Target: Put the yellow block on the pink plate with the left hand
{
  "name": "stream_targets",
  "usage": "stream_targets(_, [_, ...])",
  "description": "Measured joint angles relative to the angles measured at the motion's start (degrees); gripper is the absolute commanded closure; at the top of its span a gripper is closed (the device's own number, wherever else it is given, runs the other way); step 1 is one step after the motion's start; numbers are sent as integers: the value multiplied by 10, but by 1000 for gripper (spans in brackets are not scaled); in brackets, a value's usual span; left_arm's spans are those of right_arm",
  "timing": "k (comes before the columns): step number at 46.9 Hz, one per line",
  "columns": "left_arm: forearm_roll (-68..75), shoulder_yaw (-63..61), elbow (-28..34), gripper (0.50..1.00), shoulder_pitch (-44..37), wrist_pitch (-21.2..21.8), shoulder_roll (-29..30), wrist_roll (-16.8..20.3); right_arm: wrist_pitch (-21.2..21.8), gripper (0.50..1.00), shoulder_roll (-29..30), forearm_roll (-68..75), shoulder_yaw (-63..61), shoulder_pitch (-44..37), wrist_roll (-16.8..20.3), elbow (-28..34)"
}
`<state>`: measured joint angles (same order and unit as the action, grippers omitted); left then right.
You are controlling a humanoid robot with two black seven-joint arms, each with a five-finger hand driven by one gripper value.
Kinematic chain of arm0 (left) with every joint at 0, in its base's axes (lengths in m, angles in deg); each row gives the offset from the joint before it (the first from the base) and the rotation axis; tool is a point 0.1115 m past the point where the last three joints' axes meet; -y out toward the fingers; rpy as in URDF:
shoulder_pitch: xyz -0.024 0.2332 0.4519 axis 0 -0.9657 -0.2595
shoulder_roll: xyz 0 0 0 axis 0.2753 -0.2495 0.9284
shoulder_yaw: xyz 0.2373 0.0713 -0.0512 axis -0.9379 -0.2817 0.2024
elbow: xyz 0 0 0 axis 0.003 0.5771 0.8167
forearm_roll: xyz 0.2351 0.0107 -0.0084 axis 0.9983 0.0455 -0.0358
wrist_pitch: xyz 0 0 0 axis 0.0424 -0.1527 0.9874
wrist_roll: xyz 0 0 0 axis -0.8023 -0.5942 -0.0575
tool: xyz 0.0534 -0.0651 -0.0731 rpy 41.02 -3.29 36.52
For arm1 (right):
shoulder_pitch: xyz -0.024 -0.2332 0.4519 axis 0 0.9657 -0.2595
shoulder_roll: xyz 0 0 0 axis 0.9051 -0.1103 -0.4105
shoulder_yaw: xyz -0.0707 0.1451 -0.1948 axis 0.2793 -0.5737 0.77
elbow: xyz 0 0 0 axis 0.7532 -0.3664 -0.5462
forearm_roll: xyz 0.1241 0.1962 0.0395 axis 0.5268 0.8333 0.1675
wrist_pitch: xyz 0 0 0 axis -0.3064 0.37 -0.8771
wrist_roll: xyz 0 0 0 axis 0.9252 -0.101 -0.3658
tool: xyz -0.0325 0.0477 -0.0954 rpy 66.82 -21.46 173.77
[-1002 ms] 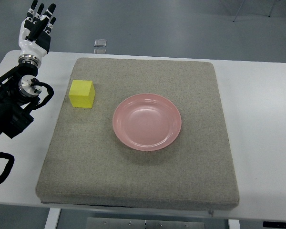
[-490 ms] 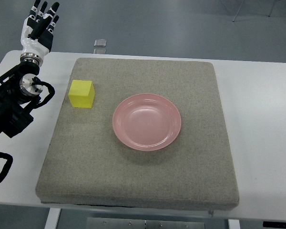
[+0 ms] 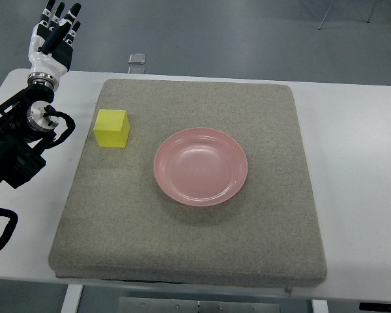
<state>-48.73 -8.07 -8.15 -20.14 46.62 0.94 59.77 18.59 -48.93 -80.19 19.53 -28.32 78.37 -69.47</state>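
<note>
Grey floor stretches away behind a white surface (image 3: 352, 130), and on that surface lies a big square grey felt mat (image 3: 195, 241) that takes up most of the middle. On the mat's left part, close to its left edge, sits the yellow block (image 3: 112, 128), flat on the felt with nothing touching it. To its right and slightly nearer the robot lies the pink plate (image 3: 201, 166), round and shallow, bare inside, roughly in the mat's centre. Block and plate are near each other but apart, with a strip of felt between them.

From where I stand, the left hand (image 3: 52, 39) is up in the far left corner, well apart from the block, beyond the mat's edge and past the far left corner of the surface, so the grey floor shows behind it. It is white with black fingers (image 3: 58, 19), which point away from the robot, straight and slightly spread, holding nothing. Its silver wrist joint and the black arm (image 3: 13, 150) run back down along the left edge, with a black cable looping beside it over the white top. On the floor beyond the far edge lies a small pale square object (image 3: 137, 59); I cannot tell what it is.
</note>
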Motion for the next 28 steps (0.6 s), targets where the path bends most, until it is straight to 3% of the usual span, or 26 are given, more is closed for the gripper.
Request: stream_targets(28, [2, 0, 0, 506, 0, 10, 0, 0, 0, 576, 0, 0, 0, 0, 0, 0])
